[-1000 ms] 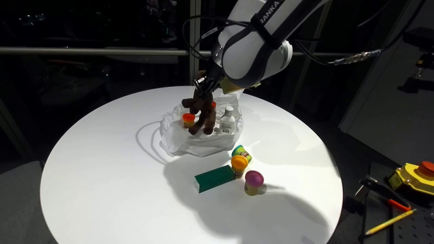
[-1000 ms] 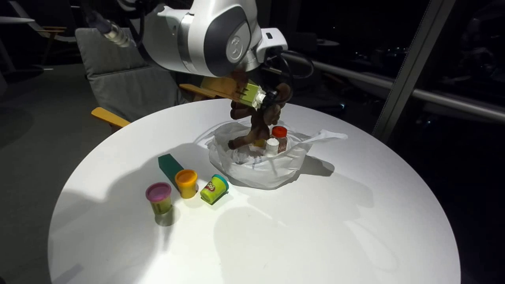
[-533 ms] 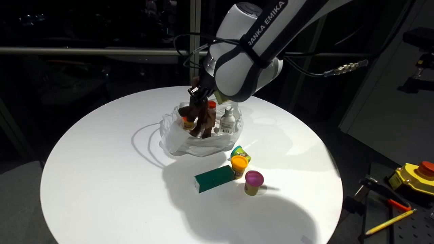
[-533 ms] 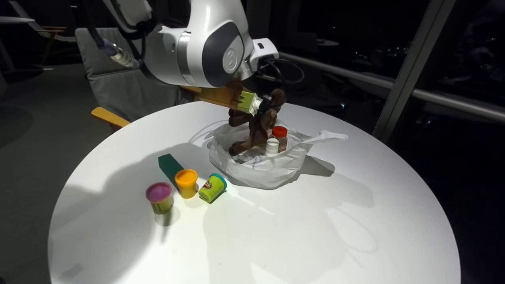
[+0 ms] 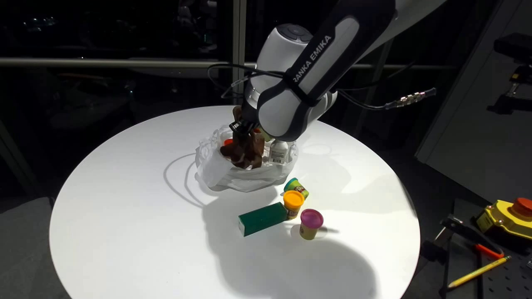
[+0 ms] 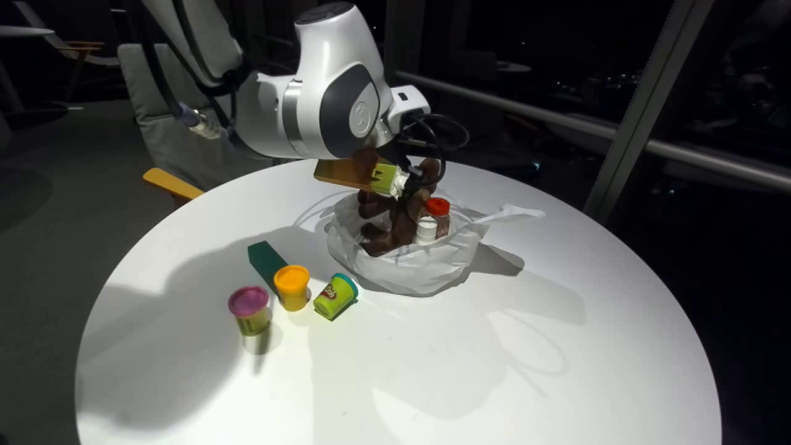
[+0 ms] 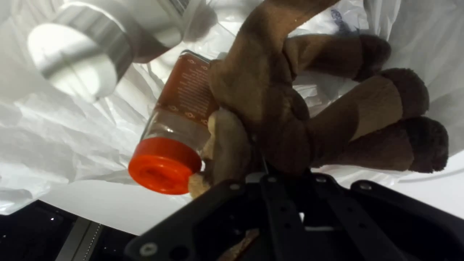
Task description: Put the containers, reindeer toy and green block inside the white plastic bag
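the end effector (image 5: 242, 129) pinched the reindeer (image 5: 246, 152), partly inside the bag (image 5: 245, 181). the green block (image 5: 262, 219) lay on the bench (image 5: 141, 232).

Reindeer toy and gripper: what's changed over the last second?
The gripper, shut on the reindeer toy, has moved down, lowering the toy further into the white plastic bag. Nothing was newly gripped or let go. Unchanged: the green block and orange-lidded tub outside the bag, the red-capped bottle and white-capped bottle inside it.
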